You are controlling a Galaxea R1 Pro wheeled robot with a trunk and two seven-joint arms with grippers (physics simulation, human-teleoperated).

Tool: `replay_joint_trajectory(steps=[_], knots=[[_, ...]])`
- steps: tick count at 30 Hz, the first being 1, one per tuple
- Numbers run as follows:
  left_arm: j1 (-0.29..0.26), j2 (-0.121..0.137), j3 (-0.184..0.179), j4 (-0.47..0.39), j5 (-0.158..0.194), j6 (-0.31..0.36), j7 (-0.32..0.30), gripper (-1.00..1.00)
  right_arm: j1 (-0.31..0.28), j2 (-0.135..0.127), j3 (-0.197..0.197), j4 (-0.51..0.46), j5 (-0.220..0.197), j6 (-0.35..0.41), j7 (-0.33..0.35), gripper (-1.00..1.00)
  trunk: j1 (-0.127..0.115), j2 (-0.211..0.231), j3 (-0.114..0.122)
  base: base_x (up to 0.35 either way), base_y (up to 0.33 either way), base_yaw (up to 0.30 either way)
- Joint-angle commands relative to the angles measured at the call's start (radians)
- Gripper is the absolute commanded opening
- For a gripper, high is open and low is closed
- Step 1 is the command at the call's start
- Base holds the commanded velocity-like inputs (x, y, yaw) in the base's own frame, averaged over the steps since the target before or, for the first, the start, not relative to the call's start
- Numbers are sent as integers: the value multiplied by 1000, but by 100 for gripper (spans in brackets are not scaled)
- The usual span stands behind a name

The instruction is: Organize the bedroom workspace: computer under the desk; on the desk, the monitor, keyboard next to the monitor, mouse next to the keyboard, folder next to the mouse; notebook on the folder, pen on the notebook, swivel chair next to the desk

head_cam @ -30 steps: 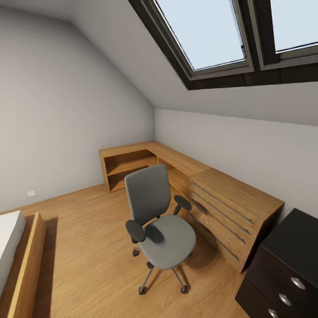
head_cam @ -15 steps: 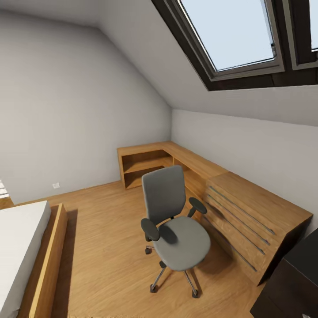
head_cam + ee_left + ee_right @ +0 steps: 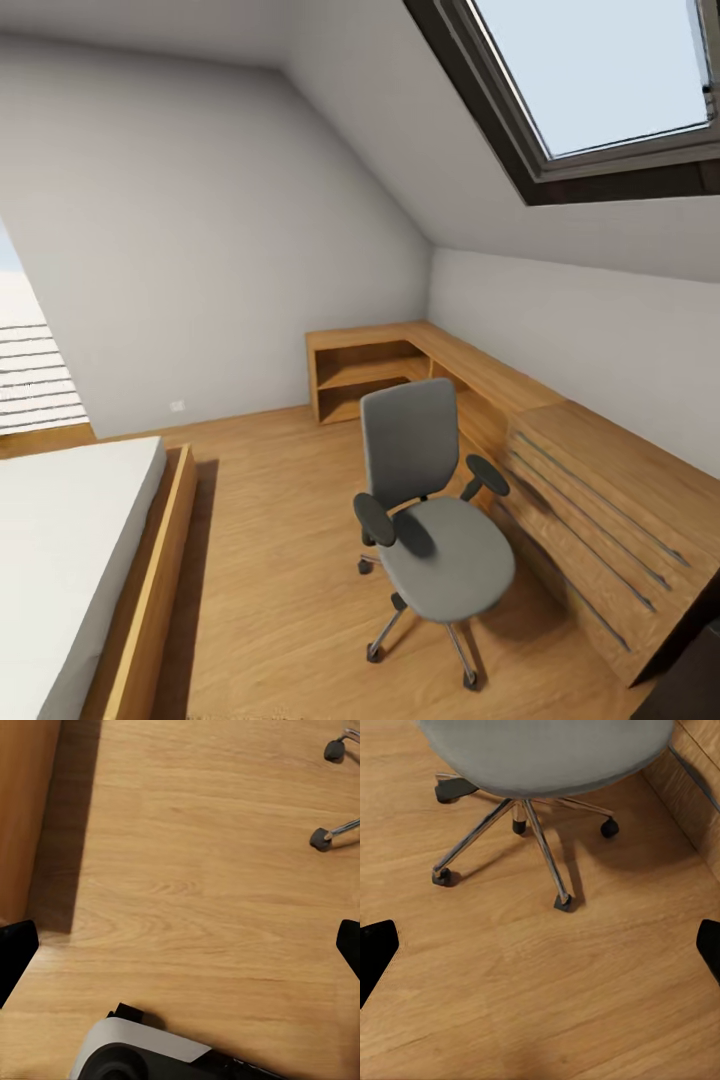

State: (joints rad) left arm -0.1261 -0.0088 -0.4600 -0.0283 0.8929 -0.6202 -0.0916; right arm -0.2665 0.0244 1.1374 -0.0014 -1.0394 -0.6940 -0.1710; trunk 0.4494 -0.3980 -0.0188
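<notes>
From the head view, taken left to right: a low wooden bed (image 3: 150, 590) with a white mattress lies at 8 o'clock, open plank floor (image 3: 270, 560) runs through the middle, the swivel chair (image 3: 435, 525) stands at about 5 o'clock, and a light wooden dresser (image 3: 610, 510) with long bar handles sits just beside it at 4 o'clock, continuing into a corner shelf unit (image 3: 365, 375) further back. The chair's seat appears bare; no folder can be made out on it. The chair's back is toward the far wall, its seat facing the robot. In the left wrist view the left gripper (image 3: 180, 945) hangs over bare floor, fingertips spread wide at the frame edges, nothing between them; two chair castors show at the margin. In the right wrist view the right gripper (image 3: 540, 945) is likewise spread and unloaded, with the chair's chrome star base directly ahead. Judgement: the right arm is the nearer to the chair; the dresser crowds the chair on the right, limiting any approach from there.
</notes>
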Motion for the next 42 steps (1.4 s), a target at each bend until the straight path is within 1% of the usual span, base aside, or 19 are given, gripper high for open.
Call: replay_joint_trajectory(steps=[1,12,14,16,17,20,25,36,38,42], knots=[[-1,0,-2,2,11,-3,-10,100,0,0,9,0,-1,-1,-9,100,1,-2,-2,0,0,271],[-1,0,-2,2,11,-3,-10,100,0,0,14,1,7,-1,-6,100,1,-2,-2,0,0,270],[-1,-1,-2,2,10,-3,-10,100,0,-1,32,2,28,-1,-6,100,1,-2,-2,0,0,252],[-1,-1,-2,2,10,-3,-10,100,0,-2,41,2,43,-1,-6,100,1,-2,-2,0,0,246],[-1,-1,-2,2,10,-3,-10,100,0,-2,47,3,59,-1,-6,100,1,-2,-2,0,0,242],[-1,-2,-2,2,10,-3,-10,100,0,-3,53,4,85,0,-6,100,1,-2,-2,0,0,236],[-1,-2,-2,2,9,-4,-10,100,0,-3,57,4,102,0,-5,100,1,-2,-2,0,0,213],[-1,-3,-6,2,1,-5,-12,100,0,-3,59,6,109,1,-4,100,1,-2,-2,0,0,155],[-1,-3,-6,2,0,-6,-12,100,0,-3,60,6,116,1,-1,100,1,-2,-2,0,0,39],[-1,-3,-10,0,0,-5,-12,100,0,-4,59,6,148,4,16,100,1,-2,-2,0,0,17]])
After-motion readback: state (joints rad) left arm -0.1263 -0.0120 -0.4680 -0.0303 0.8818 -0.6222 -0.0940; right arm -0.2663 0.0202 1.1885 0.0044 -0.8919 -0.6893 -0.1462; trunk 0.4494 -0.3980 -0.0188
